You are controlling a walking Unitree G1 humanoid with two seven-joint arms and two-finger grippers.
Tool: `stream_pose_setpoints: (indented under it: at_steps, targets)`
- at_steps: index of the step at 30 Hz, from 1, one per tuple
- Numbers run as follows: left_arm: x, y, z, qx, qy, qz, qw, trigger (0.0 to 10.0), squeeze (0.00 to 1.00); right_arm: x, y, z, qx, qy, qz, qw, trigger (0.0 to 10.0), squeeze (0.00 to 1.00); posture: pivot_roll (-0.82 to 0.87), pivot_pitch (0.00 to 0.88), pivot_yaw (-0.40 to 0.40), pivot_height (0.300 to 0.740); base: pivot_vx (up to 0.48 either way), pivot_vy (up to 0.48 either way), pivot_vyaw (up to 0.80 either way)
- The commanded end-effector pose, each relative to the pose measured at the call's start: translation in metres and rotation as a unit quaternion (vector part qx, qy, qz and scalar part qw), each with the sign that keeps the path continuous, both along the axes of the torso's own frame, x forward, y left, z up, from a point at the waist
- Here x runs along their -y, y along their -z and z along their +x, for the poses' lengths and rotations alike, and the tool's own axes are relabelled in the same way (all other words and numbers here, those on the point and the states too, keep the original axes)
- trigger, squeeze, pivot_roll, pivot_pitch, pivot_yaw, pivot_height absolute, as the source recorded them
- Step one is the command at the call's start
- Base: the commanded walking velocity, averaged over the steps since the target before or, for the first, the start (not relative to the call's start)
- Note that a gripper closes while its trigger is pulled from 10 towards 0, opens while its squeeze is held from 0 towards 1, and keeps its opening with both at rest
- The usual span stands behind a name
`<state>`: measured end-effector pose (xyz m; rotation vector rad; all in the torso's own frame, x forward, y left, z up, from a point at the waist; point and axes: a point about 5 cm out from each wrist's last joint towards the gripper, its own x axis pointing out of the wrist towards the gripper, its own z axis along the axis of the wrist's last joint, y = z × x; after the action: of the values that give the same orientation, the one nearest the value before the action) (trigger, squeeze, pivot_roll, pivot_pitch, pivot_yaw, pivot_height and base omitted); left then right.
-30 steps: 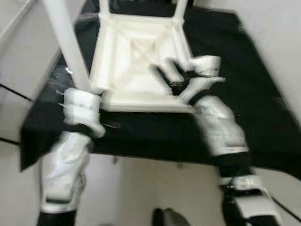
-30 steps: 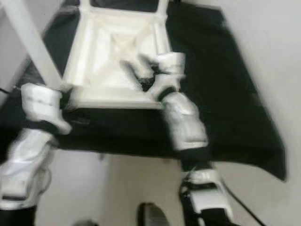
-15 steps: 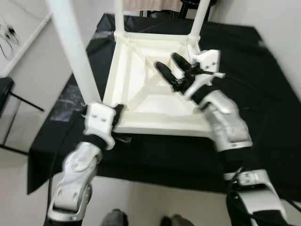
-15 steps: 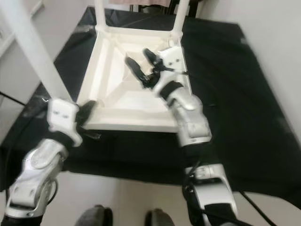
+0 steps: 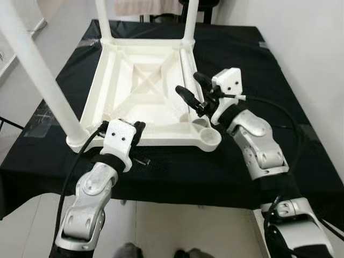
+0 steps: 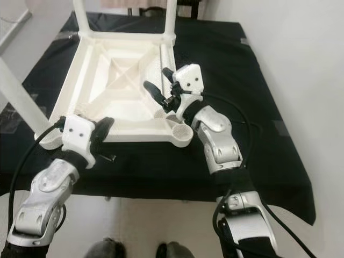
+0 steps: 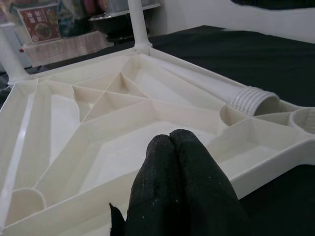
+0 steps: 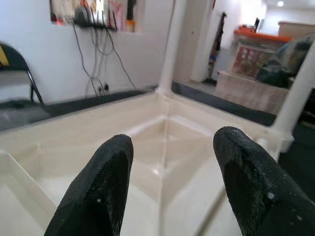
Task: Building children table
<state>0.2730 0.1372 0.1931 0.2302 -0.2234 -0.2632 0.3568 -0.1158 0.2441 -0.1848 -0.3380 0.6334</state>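
Note:
A white plastic children's table (image 5: 156, 141) lies upside down on a black-covered worktop (image 5: 252, 59). Three white legs stand up from it: near left (image 5: 37, 75), far left (image 5: 103, 19) and far right (image 5: 191, 19). The near-right corner socket (image 5: 210, 141) is empty. A loose leg with a ribbed end (image 7: 256, 101) lies inside along the right rim. My right gripper (image 5: 192, 89) hovers open just above that rim, with nothing between its fingers (image 8: 98, 191). My left gripper (image 5: 137, 128) is shut, fingertips (image 7: 172, 147) together over the near rim, right of the near-left leg.
The worktop's front edge (image 5: 177, 199) runs just before me, with pale floor below and to the left. A white wall (image 5: 312, 48) stands close on the right. Black cables (image 5: 279, 107) trail along both arms.
The camera has swung and the picture has sharpened. My left gripper has shifted right along the near rim, away from the near-left leg's base. My right gripper stays open by the right rim.

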Motion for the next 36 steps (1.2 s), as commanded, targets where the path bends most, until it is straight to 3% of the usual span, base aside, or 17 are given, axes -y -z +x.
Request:
stream_pose_setpoints:
  at_steps: [1, 9, 15, 16, 17, 18, 19, 26, 36]
  targets:
    - [-0.001, 0.006, -0.001, -0.007, -0.006, 0.017, 1.0, 10.0, 0.0, -0.003, 0.003, -0.001, 0.005, -0.005, -0.02, 1.0, 10.0, 0.0, 0.09, 0.181, -0.084, 0.74, 0.0, 0.0, 0.0]
    - [-0.012, 0.017, 0.002, -0.019, -0.053, 0.049, 0.997, 10.0, 0.0, -0.003, 0.011, 0.001, 0.037, 0.009, -0.134, 0.99, 10.0, 0.0, 0.09, 0.184, -0.079, 0.74, 0.0, 0.0, 0.2]
    - [-0.016, 0.023, 0.001, -0.024, -0.064, 0.06, 0.996, 10.0, 0.0, -0.002, 0.015, 0.006, 0.031, 0.028, -0.158, 0.987, 10.0, 0.0, 0.09, 0.184, -0.081, 0.74, 0.0, 0.0, 0.8]
    - [-0.015, 0.028, 0.0, -0.031, -0.061, 0.06, 0.996, 10.0, 0.0, 0.01, 0.03, 0.015, 0.003, 0.061, -0.259, 0.964, 10.0, 0.0, 0.09, 0.184, -0.084, 0.74, 0.0, 0.0, 0.0]
    - [-0.014, 0.03, -0.001, -0.035, -0.059, 0.058, 0.996, 10.0, 0.0, 0.017, 0.038, 0.018, -0.012, 0.069, -0.307, 0.949, 10.0, 0.0, 0.09, 0.185, -0.085, 0.74, 0.0, 0.0, 0.0]
    - [-0.014, 0.03, -0.001, -0.035, -0.059, 0.058, 0.996, 10.0, 0.0, 0.017, 0.038, 0.018, -0.012, 0.069, -0.307, 0.949, 10.0, 0.0, 0.09, 0.185, -0.085, 0.74, 0.0, 0.0, 0.0]
    - [-0.013, 0.031, -0.002, -0.038, -0.056, 0.057, 0.996, 10.0, 0.0, 0.023, 0.042, 0.019, -0.023, 0.071, -0.333, 0.94, 10.0, 0.0, 0.09, 0.185, -0.085, 0.74, 0.0, 0.0, 0.0]
    - [-0.004, 0.034, -0.005, -0.039, -0.034, 0.048, 0.997, 10.0, 0.0, 0.034, 0.032, 0.019, -0.042, 0.033, -0.303, 0.951, 10.0, 0.0, 0.08, 0.188, -0.099, 0.74, 0.0, 0.0, 0.0]
    - [0.0, 0.03, -0.006, -0.034, -0.022, 0.028, 0.999, 10.0, 0.0, 0.03, 0.018, 0.019, -0.028, 0.013, -0.268, 0.963, 10.0, 0.0, 0.07, 0.195, -0.097, 0.74, 0.0, 0.0, 0.0]
